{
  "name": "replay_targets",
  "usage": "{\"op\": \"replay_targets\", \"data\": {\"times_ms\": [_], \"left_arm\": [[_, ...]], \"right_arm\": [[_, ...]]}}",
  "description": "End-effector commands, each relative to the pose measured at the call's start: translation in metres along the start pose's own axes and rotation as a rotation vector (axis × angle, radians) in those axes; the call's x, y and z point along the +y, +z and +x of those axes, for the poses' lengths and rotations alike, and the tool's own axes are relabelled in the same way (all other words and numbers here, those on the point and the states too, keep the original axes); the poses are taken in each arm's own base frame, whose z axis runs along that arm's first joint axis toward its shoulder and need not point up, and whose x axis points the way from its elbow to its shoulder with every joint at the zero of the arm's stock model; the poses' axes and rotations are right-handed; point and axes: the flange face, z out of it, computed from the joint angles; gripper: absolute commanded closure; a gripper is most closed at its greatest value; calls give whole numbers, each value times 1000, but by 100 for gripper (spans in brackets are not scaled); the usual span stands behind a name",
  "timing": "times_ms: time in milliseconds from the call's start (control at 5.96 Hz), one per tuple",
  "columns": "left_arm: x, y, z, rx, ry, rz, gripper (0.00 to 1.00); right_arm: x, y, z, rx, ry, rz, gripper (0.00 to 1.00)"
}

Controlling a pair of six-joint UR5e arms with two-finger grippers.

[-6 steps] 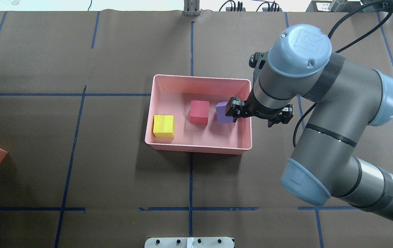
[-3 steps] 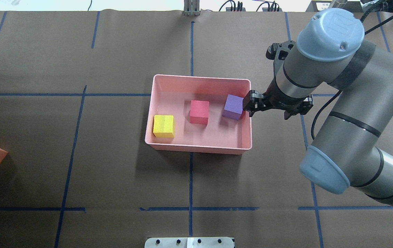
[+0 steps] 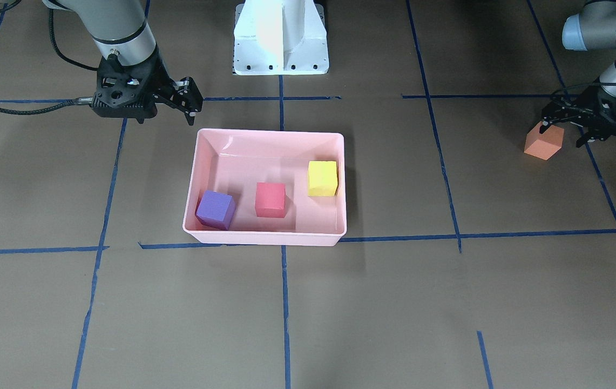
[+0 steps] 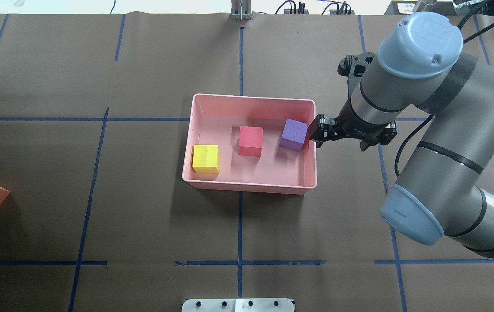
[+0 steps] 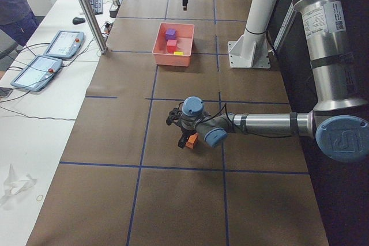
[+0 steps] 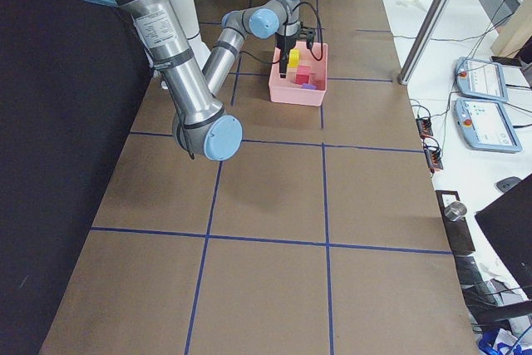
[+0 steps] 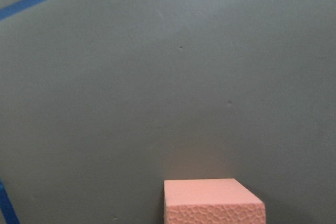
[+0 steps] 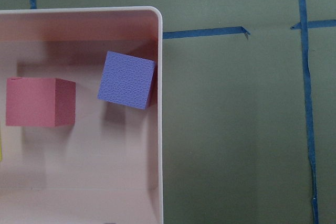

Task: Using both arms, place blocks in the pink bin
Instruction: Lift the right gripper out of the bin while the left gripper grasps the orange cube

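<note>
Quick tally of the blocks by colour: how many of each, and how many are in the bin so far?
Purple block: 1, in the pink bin
Red block: 1, in the bin
Yellow block: 1, in the bin
Orange block: 1, outside the bin
Total: 4 blocks, 3 in the bin

Right arm (image 4: 424,108): grey-silver tubes, black bands at joints, light blue domed caps. Embossed logo (image 4: 422,32) and small screws (image 4: 435,55) on top cap. Black cable (image 3: 16,109) to wrist. Left arm (image 5: 271,123): same build, white printed label (image 5: 327,18) on upright segment. Right pincer (image 4: 341,143) and left pincer (image 3: 562,135): black, two-fingered. White pedestal base (image 3: 281,38).
</note>
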Motion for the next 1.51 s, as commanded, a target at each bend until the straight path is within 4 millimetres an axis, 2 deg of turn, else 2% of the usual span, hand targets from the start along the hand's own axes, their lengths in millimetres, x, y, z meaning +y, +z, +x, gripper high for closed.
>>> {"op": "replay_targets", "data": {"times_ms": [0,168,503,671,1007,1343], "left_arm": [[4,4,3,39,-2,-27,0],[4,5,4,57,-5,-35,0],[3,22,-2,55,-11,-59,0],[4,31,1,60,-3,-76,0],[-10,41,19,74,-17,-83,2],[-15,40,24,86,-8,-79,55]], "right_arm": [[0,1,1,2,1,1,0],[0,2,3,6,3,-1,0],[0,5,7,12,6,-4,0],[0,8,10,17,8,-3,0],[0,7,10,16,8,-3,0],[0,7,10,14,7,-2,0]]}}
